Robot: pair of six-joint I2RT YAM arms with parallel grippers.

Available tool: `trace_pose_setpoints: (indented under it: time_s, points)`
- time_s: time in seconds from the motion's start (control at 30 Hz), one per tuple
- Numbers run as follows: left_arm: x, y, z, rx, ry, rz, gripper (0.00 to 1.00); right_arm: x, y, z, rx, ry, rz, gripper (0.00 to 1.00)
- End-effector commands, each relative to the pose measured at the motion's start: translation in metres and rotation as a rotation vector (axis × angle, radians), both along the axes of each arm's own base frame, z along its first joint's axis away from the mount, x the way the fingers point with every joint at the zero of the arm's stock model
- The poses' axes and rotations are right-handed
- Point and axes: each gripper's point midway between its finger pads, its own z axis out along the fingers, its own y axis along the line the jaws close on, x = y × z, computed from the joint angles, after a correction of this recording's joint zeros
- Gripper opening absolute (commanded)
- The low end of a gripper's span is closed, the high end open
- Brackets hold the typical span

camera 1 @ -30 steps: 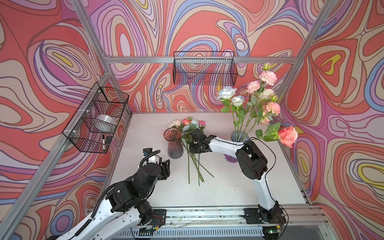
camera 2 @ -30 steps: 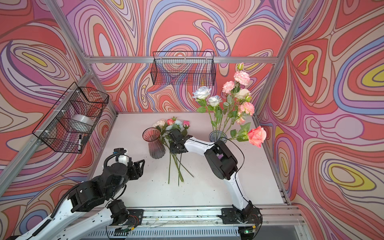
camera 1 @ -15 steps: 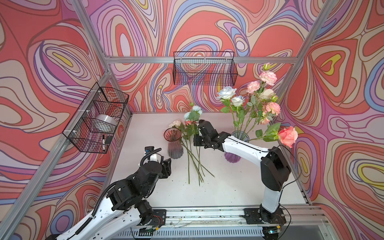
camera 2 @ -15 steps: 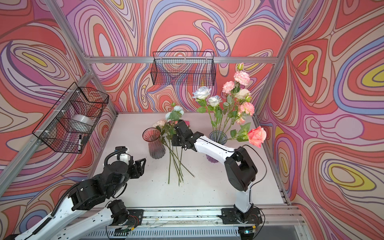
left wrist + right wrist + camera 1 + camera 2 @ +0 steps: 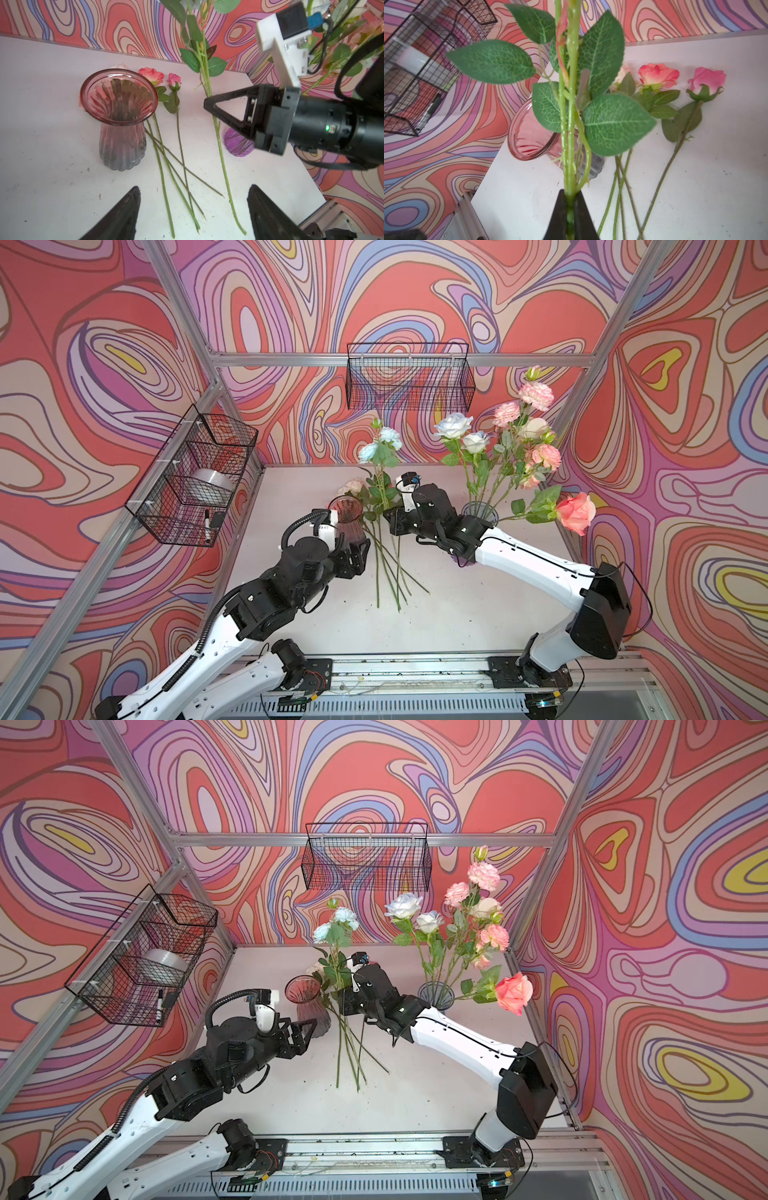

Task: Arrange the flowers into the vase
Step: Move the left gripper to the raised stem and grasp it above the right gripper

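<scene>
- Right wrist view: right pincer (image 5: pixel 569 197) shut tight on the green stalk of the pale blue spray (image 5: pixel 571 124), leaves fanned out just above the grip.
- Both top views: spray upright between the pink vase (image 5: pixel 345 512) and the clear vase (image 5: pixel 492 516), blooms raised well above both rims. Lower end down among the loose flowers (image 5: pixel 386 568); contact with the table (image 5: pixel 457 614) impossible to tell.
- Left pincer (image 5: pixel 193 193) spread wide, holding nothing, on the near side of the pink vase and apart from it, aimed at the loose stems.
- Loose flowers flat on the table with stems crossed, blooms at the far end just right of the pink vase, cut ends pointing near.
- Clear vase far right on the table, close to the right wall, packed with the bouquet (image 5: pixel 519 439). One coral rose (image 5: pixel 575 512) leaning out toward that wall.
- Tightest spot: the gap between the two vases, taken up by the right pincer and the spray.
- Widest open room: bare table between the cut ends and the near rail (image 5: pixel 415 668).
- Narrower bare strip left of the pink vase, up to the left wall.
- Surface pale and matte, dotted with dark specks.
- Walls (image 5: pixel 104 364) swirled in coral, lilac and blue, framed by aluminium posts.
- Wire basket (image 5: pixel 195 477) on the left wall with a tape roll (image 5: pixel 212 483) and a marker (image 5: pixel 206 526) inside.
- Another black basket (image 5: pixel 409 377) high on the far wall.
</scene>
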Motion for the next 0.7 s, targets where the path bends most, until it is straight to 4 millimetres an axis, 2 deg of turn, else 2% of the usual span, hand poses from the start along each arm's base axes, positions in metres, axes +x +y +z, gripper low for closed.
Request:
trace_pose_setpoints:
  time_s: [0.0,0.07,0.23,0.3,0.37,0.47,0.67]
  points:
    - [0.014,-0.02,0.021,-0.108,0.004,-0.093,0.82,-0.019,0.006,0.024,0.043,-0.07,0.059,0.0]
    - [0.024,-0.027,0.021,-0.173,0.046,-0.128,0.82,-0.025,0.007,0.025,0.048,-0.061,0.071,0.0]
    - [0.044,-0.041,0.022,-0.299,0.115,-0.195,0.73,-0.037,0.01,0.033,0.073,-0.072,0.091,0.0]
    - [0.047,-0.046,0.02,-0.317,0.14,-0.217,0.7,-0.04,0.011,0.034,0.083,-0.068,0.102,0.0]
    - [0.049,-0.054,0.029,-0.362,0.11,-0.259,0.68,-0.042,0.013,0.035,0.093,-0.065,0.115,0.0]
    - [0.052,-0.056,0.028,-0.379,0.105,-0.265,0.63,-0.046,0.017,0.035,0.103,-0.061,0.132,0.0]
    - [0.056,-0.057,0.023,-0.412,0.108,-0.267,0.42,-0.052,0.023,0.036,0.126,-0.05,0.165,0.0]
